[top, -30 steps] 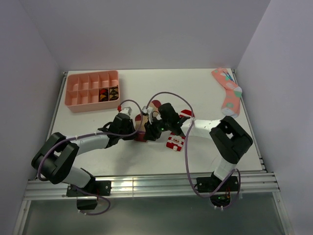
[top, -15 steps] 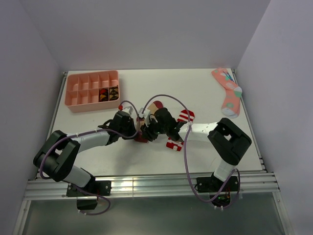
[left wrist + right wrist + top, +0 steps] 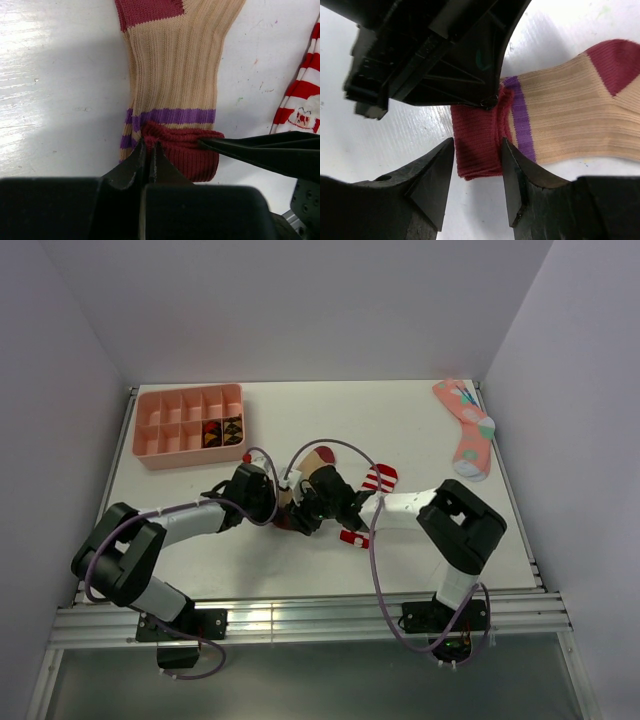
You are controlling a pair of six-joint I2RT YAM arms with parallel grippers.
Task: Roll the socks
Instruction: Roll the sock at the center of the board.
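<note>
Top view: left arm (image 3: 190, 523) folded at the elbow, forearm laid low and rightward across the white table (image 3: 400, 420); right arm (image 3: 405, 505) bent likewise, forearm reaching leftward; both wrists meeting nose to nose near the table's middle. Flat on the table under and just beyond the wrists, tan sock (image 3: 175, 65), mostly hidden from above, only the toe end showing past them. Just right of it, red-and-white striped sock (image 3: 378, 478), partly under the right forearm. Well apart at the far right corner, pink patterned sock (image 3: 467, 427); at far left, pink compartment tray (image 3: 150, 425), dark rolled items in two cells.

Left wrist view: left gripper (image 3: 149, 159) closed tight, fingertips pinching the edge of the dark red cuff, folded once against the purple stripes. One black finger of the other tool lying on the fold from the right. At the right border, the red-and-white striped sock, apart from the tan one.

Right wrist view, detail given nowhere else: right gripper (image 3: 477, 142) with jaws parted, one finger on either side of the folded cuff; pads close against the fabric, perhaps touching, contact hard to judge.

Materials: ribbed knit with lengthwise ridges, tan body, dark red heel patch, purple band; fold thick and rounded. Fingers matte black, wedge-shaped, tapering to narrow tips. Table glossy white, faintly scuffed.
</note>
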